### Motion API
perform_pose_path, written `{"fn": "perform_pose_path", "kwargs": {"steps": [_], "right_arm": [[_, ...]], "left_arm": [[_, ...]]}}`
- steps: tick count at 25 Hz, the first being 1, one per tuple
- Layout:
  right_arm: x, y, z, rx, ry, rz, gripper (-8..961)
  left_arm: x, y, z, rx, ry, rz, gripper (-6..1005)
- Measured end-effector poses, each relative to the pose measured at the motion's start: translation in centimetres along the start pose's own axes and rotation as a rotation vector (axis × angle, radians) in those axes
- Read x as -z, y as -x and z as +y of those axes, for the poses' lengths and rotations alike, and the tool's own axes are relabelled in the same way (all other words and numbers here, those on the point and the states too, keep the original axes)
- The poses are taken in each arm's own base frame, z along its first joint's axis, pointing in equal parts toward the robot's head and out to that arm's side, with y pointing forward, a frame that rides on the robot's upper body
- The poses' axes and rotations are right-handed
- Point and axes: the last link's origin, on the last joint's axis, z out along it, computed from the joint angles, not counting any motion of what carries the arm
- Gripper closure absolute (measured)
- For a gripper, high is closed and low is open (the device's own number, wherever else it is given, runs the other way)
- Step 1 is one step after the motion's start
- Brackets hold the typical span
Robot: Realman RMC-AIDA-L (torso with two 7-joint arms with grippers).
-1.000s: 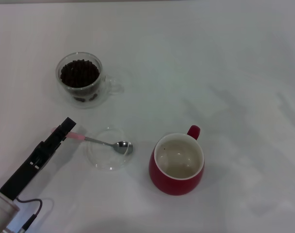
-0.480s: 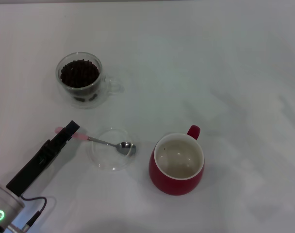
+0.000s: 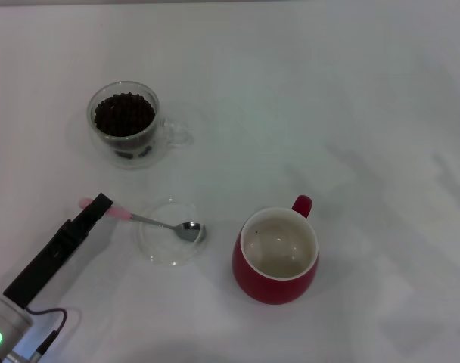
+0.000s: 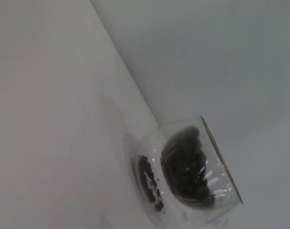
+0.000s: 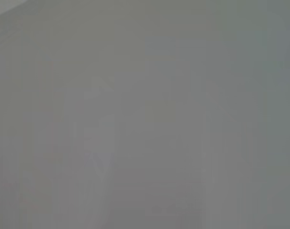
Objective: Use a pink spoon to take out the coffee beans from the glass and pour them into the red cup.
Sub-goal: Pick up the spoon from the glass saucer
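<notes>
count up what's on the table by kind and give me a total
Cups: 2, the glass holding coffee beans and the red cup
Spoons: 1, the pink spoon
Dishes: 1, the clear dish
Total: 4

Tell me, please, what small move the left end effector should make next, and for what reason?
Probably it should settle over the pink handle and close on it. The left end effector sits at the handle end of the pink spoon, whose bowl lies in the clear dish. The coffee beans fill the glass, and the red cup holds none. Whether it already grips, I cannot tell.
</notes>
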Motion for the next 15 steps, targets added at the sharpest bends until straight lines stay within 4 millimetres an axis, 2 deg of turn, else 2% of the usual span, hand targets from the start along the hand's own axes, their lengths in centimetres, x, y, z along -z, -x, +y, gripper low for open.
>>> {"fn": "perform_pose_path", "kwargs": {"steps": [7, 15], "right_arm": [[0.0, -0.2, 0.4, 0.014, 0.001, 0.002, 168], [-0.2, -0.3, 0.7, 0.004, 0.016, 0.003, 168]], "left_arm": [[0.5, -0.3, 0.0, -0.037, 0.012, 0.015, 867], [1.3, -2.1, 1.2, -0.155, 0.124, 0.06, 866]]}}
